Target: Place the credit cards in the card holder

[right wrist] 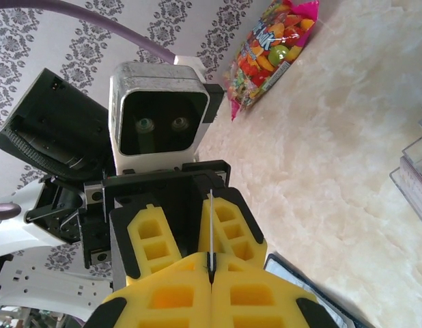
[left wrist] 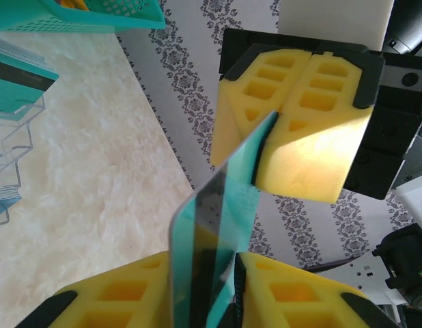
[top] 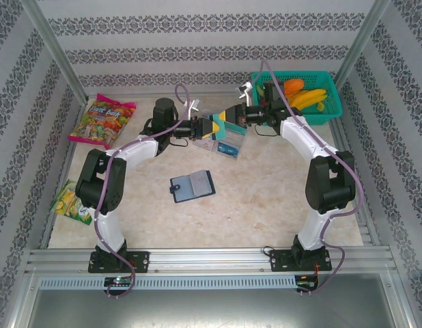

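Over the marbled, paper-walled desk (top: 265,198) at twelve o'clock, a credit card (left wrist: 224,198) was clamped by right fingers (left wrist: 313,150) — left fingers (left wrist: 115,297) seen narrowly parted.

Teal mesh basket (top: 332,113) at 1 o'clock on bench (top: 265,198), bananas (top: 308,99) and an orange item (top: 293,86) inside. Pink candy bag (top: 102,121) at 10 o'clock. Yellow-green snack packet (top: 71,203) at 8 o'clock, at bench edge. Clear plastic rack (top: 230,145) just past centre toward 12. Patterned wallpaper (top: 197,41) all round.

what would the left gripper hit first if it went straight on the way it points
The right gripper, head-on: its pads are shut on the far end of the teal card, whose near end stands between the left gripper's fingers. How close is unclear.
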